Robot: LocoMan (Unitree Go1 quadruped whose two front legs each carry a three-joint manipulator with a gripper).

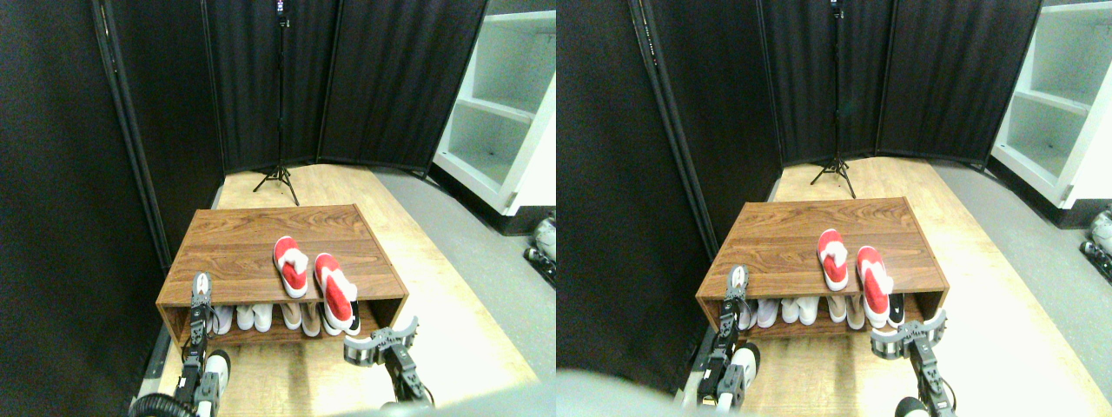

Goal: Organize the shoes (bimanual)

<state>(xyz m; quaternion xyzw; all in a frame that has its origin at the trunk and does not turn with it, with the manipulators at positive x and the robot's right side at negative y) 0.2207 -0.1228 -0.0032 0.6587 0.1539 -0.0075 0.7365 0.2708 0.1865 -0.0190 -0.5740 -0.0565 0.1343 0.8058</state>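
Walnut-brown wood grain covers the shoe rack (pixel 252 228), a low open-fronted box on the pale floor. The left gripper (pixel 201 287) stands upright at the rack's front left corner, its tip at the level of the top board; whether its jaws are parted or closed cannot be told from here, and it holds nothing that can be seen. Just right of it and lower, inside the rack's lower shelf, stand the white and beige shoes (pixel 261 317) in a row, toes outward.

Further right, on the top board, are the red shoes. The left red shoe (pixel 291 265) lies fully on the wood, well right of the left gripper and beyond it. The right red shoe (pixel 337 291) sits closer to the front edge, its end hanging over the edge and covering part of a black shoe below. The two are close but staggered and slightly angled, not lined up.

The right gripper (pixel 380 340) hovers below and to the right of the overhanging shoe, in front of the rack; its jaws look spread wide and empty.

Judging by this, neither shoe is grasped yet, so squaring the pair remains to be done.
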